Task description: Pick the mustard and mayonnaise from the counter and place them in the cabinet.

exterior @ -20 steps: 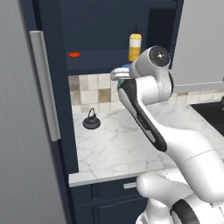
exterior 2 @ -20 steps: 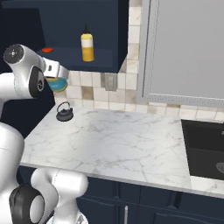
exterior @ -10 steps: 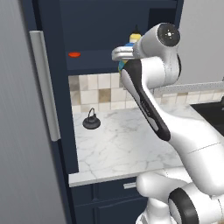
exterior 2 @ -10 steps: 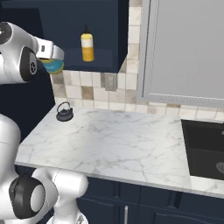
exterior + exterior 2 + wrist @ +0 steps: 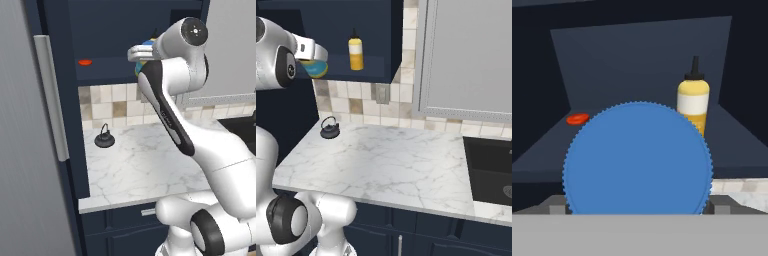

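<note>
Nearest the base, the desk (image 5: 391, 165) is a white marble slab with grey veins; 1 small dark kettle (image 5: 329, 128) stands on it at the far left, close to the tiled wall, and a dark sink (image 5: 491, 170) is sunk into it at the right. The kettle (image 5: 104, 137) appears in the left base view too, well apart from the arm.

Above the desk, the jaws (image 5: 315, 64) are raised to the level of the cabinet (image 5: 376, 70) shelf and closed on the mayonnaise (image 5: 317, 69), a squat jar with blue and yellow bands. In the hand view its round blue lid (image 5: 638, 159) faces the camera and hides the fingertips, so the grip itself is hidden; the jar hangs in the air at the hand in the right base view, which tells that it is held. In the left base view a sliver of the jar (image 5: 144, 46) shows behind the wrist, at the cabinet's open front.

Farther in, the cabinet's boxy navy recess holds 2 things. The mustard (image 5: 693, 100) stands upright on the shelf at the right of the recess, dark nozzle up, pale band below it. A small flat red object (image 5: 577, 118) lies on the shelf at the left. The mustard (image 5: 356, 49) stands to the right of the held jar and apart from it.
</note>
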Motion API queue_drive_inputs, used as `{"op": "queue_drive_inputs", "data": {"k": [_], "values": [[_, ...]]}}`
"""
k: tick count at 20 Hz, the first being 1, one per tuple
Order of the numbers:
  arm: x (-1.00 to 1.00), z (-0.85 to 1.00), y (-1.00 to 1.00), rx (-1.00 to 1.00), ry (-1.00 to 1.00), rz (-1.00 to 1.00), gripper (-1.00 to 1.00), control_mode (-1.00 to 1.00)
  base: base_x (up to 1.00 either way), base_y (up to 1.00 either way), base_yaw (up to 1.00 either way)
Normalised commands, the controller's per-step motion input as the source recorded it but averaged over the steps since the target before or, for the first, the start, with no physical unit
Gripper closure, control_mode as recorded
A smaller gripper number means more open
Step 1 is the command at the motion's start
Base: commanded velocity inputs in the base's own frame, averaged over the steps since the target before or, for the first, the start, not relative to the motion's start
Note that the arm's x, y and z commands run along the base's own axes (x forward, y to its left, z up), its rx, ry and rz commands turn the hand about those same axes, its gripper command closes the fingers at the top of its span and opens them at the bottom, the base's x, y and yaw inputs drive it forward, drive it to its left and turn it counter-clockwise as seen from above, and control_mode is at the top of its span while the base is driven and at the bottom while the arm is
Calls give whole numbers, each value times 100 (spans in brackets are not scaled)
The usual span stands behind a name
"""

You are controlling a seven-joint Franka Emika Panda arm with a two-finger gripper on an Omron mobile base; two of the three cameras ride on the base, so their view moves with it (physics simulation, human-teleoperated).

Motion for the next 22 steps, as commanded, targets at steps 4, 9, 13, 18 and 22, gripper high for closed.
{"op": "queue_drive_inputs", "data": {"k": [4, 9, 13, 18, 22], "values": [[13, -11, 0, 0, 0, 0, 100, -100, 0, 0, 0], [37, -19, 0, -1, 0, 0, 100, -100, 0, 0, 0], [29, -1, 0, -1, 0, 0, 100, -100, 0, 0, 0], [27, 0, 0, -1, 0, 0, 100, -100, 0, 0, 0], [36, 0, 0, -1, 0, 0, 100, -100, 0, 0, 0]]}}
